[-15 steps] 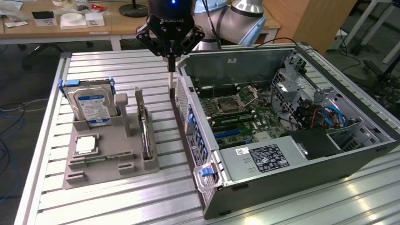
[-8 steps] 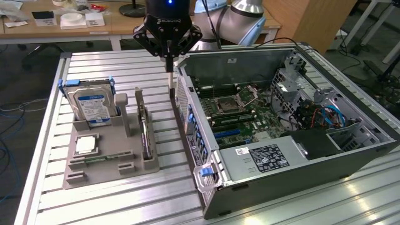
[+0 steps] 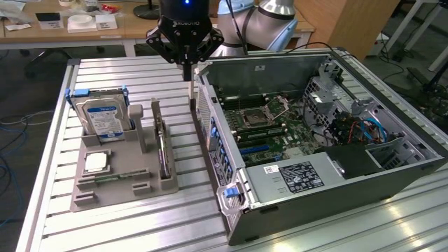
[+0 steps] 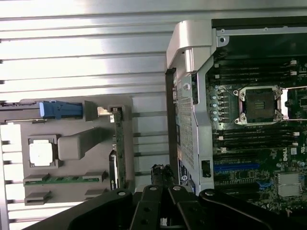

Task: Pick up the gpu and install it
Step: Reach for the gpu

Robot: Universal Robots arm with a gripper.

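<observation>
The gripper [image 3: 192,101] hung at upper centre, fingers pinched narrow and empty. The gpu [image 3: 162,149] stood on edge lower left of it, its long axis running down-frame.

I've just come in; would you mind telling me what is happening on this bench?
A single robot arm is working at a slatted metal table to fit a gpu into an open computer case. The gpu stands on edge in a grey holder, near a hard drive, and has not been picked up yet. The gripper hangs above the gap between the holder and the case, close to the gpu but apart from it. The case lies on its side with the motherboard exposed.
</observation>
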